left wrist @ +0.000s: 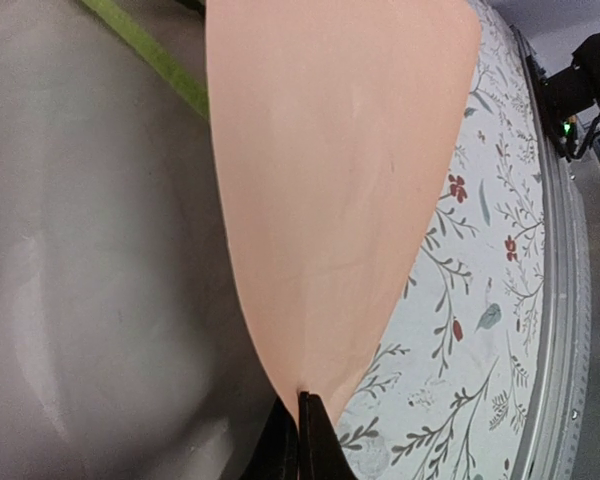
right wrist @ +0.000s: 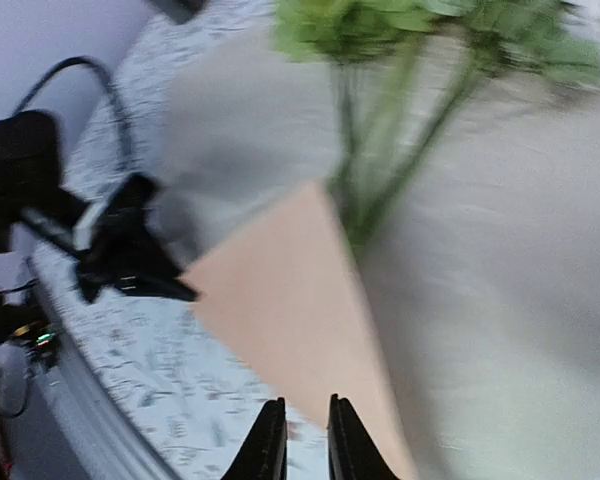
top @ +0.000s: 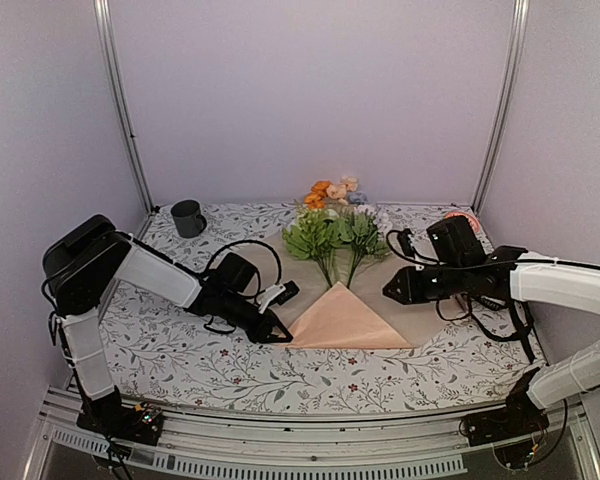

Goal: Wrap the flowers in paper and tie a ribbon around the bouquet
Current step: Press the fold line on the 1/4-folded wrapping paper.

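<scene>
The flowers lie at the back centre on the paper, whose pale grey side faces up. One corner is folded over into a peach triangle that covers the stem ends. My left gripper is shut on the triangle's left tip, with the black fingertips pinching the peach paper. My right gripper hovers just right of the triangle. Its fingers stand slightly apart and open, with nothing between them, over the paper's edge. Green stems show beyond. The ribbon lies across the grey paper.
A dark mug stands at the back left on the floral table cover. An orange object sits behind the right arm. Metal frame posts rise at both back corners. The table's metal front rail runs close by.
</scene>
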Action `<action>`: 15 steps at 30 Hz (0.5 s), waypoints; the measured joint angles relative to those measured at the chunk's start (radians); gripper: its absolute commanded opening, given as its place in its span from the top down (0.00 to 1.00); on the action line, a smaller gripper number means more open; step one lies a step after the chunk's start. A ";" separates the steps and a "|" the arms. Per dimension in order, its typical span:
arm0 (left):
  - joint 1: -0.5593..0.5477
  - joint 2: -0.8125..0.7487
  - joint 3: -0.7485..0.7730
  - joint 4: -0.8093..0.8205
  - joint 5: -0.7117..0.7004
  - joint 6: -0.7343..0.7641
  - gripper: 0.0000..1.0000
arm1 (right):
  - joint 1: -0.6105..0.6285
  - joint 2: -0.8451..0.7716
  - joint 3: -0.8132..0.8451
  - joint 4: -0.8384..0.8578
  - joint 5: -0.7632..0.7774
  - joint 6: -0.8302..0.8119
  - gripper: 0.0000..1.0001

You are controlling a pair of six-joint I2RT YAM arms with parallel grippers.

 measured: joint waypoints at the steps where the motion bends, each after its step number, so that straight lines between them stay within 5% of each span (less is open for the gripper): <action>1: 0.001 0.000 0.000 0.000 0.001 0.000 1.00 | 0.038 0.007 0.017 0.062 -0.047 -0.019 0.97; 4: 0.002 0.003 0.005 -0.006 0.005 0.000 1.00 | 0.116 0.133 0.046 0.305 -0.304 -0.034 0.99; 8: 0.003 0.007 0.010 -0.011 0.011 0.001 1.00 | 0.153 0.494 0.174 0.499 -0.566 -0.004 0.99; 15: 0.005 0.035 0.034 -0.008 0.044 0.004 1.00 | 0.167 0.768 0.248 0.556 -0.705 0.046 0.99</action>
